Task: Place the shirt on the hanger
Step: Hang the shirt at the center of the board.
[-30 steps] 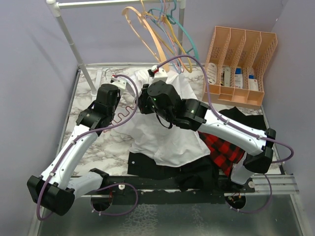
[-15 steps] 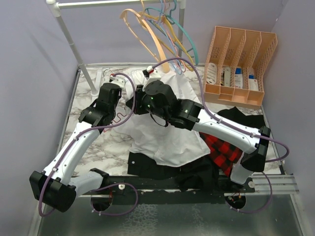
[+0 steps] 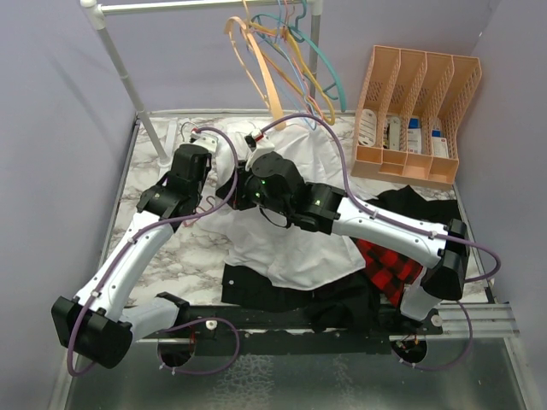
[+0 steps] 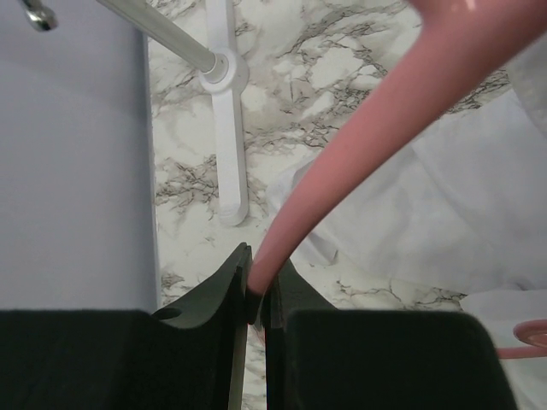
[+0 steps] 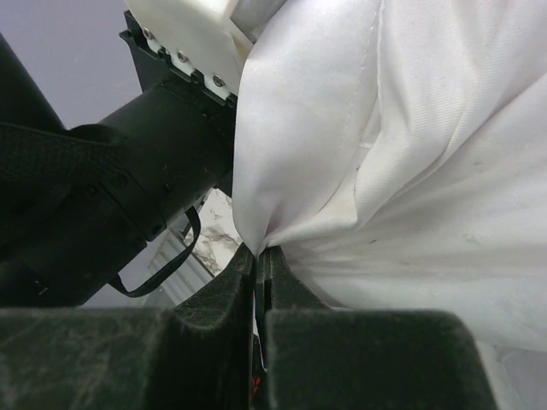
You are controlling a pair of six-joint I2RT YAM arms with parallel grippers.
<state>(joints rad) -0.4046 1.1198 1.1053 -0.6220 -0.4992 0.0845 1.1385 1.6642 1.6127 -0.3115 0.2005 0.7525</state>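
Observation:
The white shirt (image 3: 291, 243) lies spread over the middle of the marble table, its upper part bunched under my two wrists. In the right wrist view my right gripper (image 5: 256, 254) is shut on a pinched fold of the shirt (image 5: 410, 154), right beside the left arm's black wrist. The pink hanger (image 4: 385, 111) shows in the left wrist view. One end of it is clamped in my left gripper (image 4: 259, 266), and the arm rises up and to the right over the shirt (image 4: 461, 213). In the top view most of the hanger is hidden under the arms and fabric.
A white rail with several hangers (image 3: 282, 51) stands at the back; its foot (image 4: 224, 128) rests on the marble close to my left gripper. A peach organizer (image 3: 419, 111) sits back right. A red plaid shirt (image 3: 389, 260) and a black garment (image 3: 282, 290) lie near the front.
My right arm has swung left with the shirt fold, closing in on the left wrist. The left arm has shifted a little. The hangers on the rail have swung.

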